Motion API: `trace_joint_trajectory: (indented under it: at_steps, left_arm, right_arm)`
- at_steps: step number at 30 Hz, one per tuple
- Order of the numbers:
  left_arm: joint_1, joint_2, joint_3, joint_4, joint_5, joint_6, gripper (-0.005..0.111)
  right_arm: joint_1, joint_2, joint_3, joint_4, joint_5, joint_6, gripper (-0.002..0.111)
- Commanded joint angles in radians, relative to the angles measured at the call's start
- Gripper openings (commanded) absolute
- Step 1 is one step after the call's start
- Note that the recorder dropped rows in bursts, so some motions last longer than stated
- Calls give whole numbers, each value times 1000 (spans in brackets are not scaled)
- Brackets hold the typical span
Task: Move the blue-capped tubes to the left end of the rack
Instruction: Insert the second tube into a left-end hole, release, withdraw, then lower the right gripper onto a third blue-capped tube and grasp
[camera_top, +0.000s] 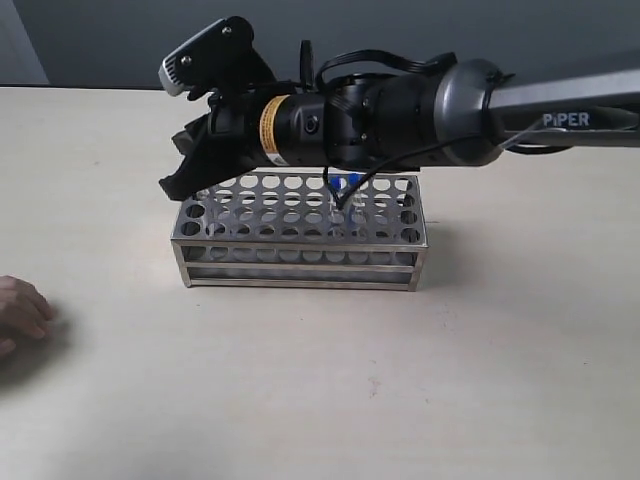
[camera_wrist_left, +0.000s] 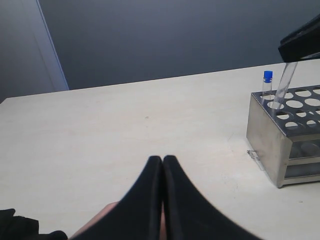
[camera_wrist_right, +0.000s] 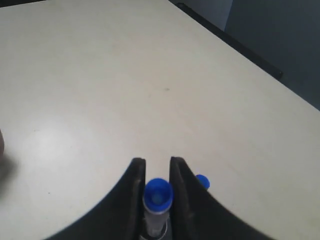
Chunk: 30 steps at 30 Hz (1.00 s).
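One blue-capped tube (camera_wrist_left: 268, 81) stands in end hole of rack (camera_wrist_left: 265, 145), right of frame. Right gripper (camera_wrist_right: 157, 169) clamps second tube (camera_wrist_right: 158, 198), tip at neighbouring hole. Blue caps (camera_top: 342, 183) mid-rack not yet moved. Left gripper (camera_wrist_left: 162, 162) closed on nothing.

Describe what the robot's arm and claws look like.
The right arm is a grey tube lettered PIPER in white; its black wrist carries a yellow label and looped black cables. The right claw and left claw have black tapered fingers.
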Motion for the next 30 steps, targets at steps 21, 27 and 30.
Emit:
trace_joint_trajectory:
  at_steps: [21, 27, 30]
  left_arm:
    - [-4, 3, -5, -5, -6, -1, 1]
    - [-4, 3, -5, -5, -6, -1, 1]
    - [-4, 3, -5, -5, -6, -1, 1]
  right_arm:
    - [-56, -257, 27, -2, 269, 2, 35]
    - [-217, -508, 410, -2, 243, 0, 54]
    - [-237, -517, 576, 3, 74, 0, 54]
